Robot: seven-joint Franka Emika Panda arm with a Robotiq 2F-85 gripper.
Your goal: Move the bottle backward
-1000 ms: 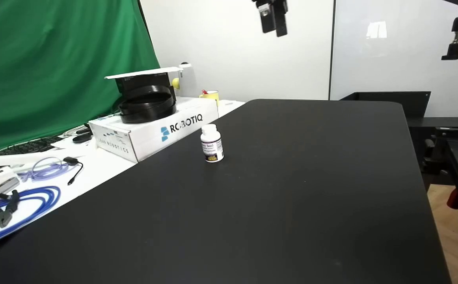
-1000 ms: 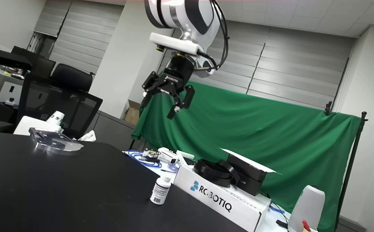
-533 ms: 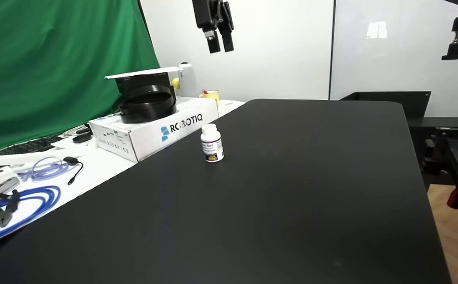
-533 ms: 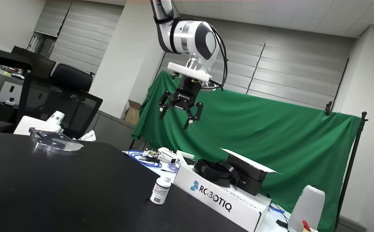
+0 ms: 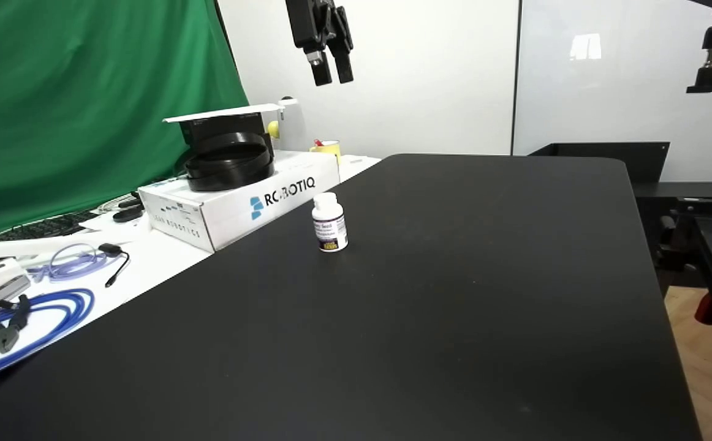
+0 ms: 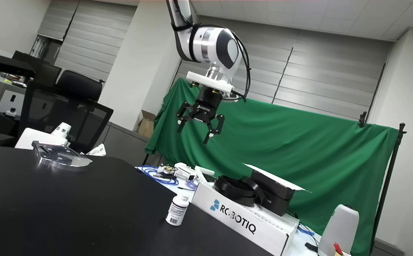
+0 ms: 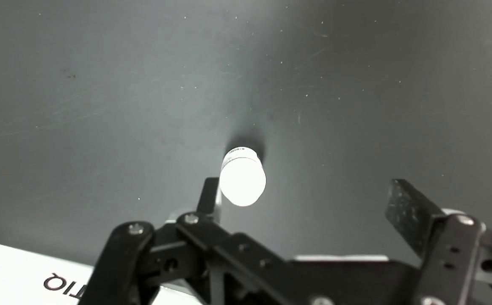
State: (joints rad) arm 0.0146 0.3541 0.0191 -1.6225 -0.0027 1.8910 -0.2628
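While the bottle [image 6: 177,211] stands upright on the black counter [image 6: 85,206] near the white box [image 6: 240,218], your tool [image 6: 192,137] hangs well above them, fingers [image 7: 411,214] spread wide.

In an exterior view, the camera looked down across the flat black tabletop [image 5: 484,318] toward white wall panels [image 5: 429,98]. In an exterior view, the camera sat low near the tabletop, rolled sideways, facing up at grey slatted blinds [image 6: 334,74] and draped green cloth [image 6: 281,142]. Both exterior views shared that cloth, a small white capped bottle [image 5: 329,226] and a long white cardboard box [image 6: 235,217]. The wrist view looked steeply down on the bottle, close behind the black two-fingered gripper [image 7: 305,182].
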